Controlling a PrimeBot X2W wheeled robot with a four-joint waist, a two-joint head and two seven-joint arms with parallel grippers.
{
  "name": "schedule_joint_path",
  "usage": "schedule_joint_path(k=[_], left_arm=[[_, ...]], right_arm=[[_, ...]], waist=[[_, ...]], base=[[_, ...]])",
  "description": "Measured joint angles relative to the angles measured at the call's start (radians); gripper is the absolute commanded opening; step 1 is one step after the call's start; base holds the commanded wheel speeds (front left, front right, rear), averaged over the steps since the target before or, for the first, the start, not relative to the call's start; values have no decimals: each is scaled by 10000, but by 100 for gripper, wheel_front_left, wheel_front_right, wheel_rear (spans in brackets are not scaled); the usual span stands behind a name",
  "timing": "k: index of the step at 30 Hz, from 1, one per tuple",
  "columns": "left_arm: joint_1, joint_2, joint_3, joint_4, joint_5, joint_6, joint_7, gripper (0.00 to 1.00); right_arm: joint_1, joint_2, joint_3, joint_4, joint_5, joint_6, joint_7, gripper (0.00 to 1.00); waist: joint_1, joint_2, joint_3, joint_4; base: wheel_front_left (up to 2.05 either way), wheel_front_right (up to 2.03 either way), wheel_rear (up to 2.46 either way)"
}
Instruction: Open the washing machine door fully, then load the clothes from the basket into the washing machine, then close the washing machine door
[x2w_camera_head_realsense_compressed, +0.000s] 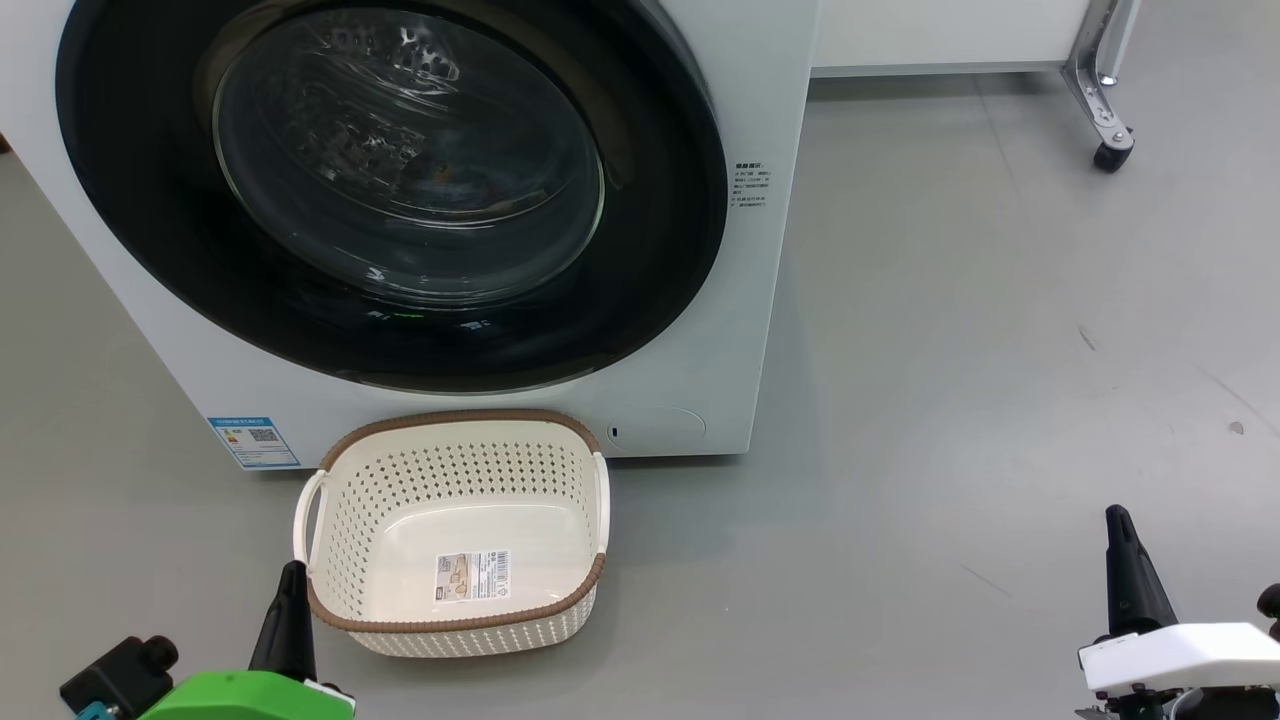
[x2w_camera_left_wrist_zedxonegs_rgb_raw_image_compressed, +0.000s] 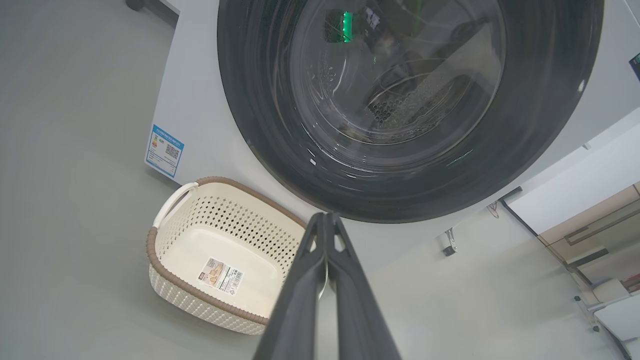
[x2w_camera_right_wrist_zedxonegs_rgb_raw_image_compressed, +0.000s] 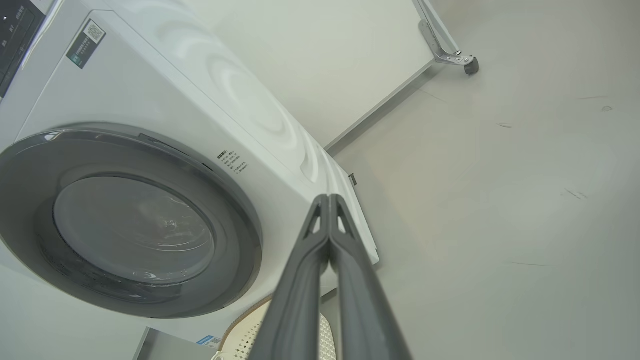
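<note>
Grey floor (x2w_camera_head_realsense_compressed: 950, 350); metal leg (x2w_camera_head_realsense_compressed: 1098, 90) with black caster (x2w_camera_head_realsense_compressed: 1110, 156) upper right; white panel (x2w_camera_head_realsense_compressed: 940, 35), perhaps cabinet, behind.

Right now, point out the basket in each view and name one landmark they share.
Head view: basket lower centre-left, on the floor.
Left wrist view: basket lower left, partly behind the left claw.
Right wrist view: basket sliver at the bottom edge, behind the right claw.
Shared landmark: the washing machine door.

head: fwd+down, close | L wrist: fwd+down | R wrist: oblique | shared: washing machine door (x2w_camera_head_realsense_compressed: 400, 190)

Washing machine door (x2w_camera_head_realsense_compressed: 392, 192) — top cut off
</note>
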Motion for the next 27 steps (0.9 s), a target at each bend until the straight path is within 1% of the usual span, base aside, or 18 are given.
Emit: schedule_joint_path(k=[4,27], left_arm=[[-87,15,23,21,-345,0,81,0],[-587,194,268,221,-3448,0,788,0]], right_arm=[[-123,-4,-19,44,439,0,109,0],[-710,-19,-148,447,3781,-2,867,0]], waist=[[0,0,0,-5],[0,0,-4,-43]], base=[[0,0,0],[0,0,0]])
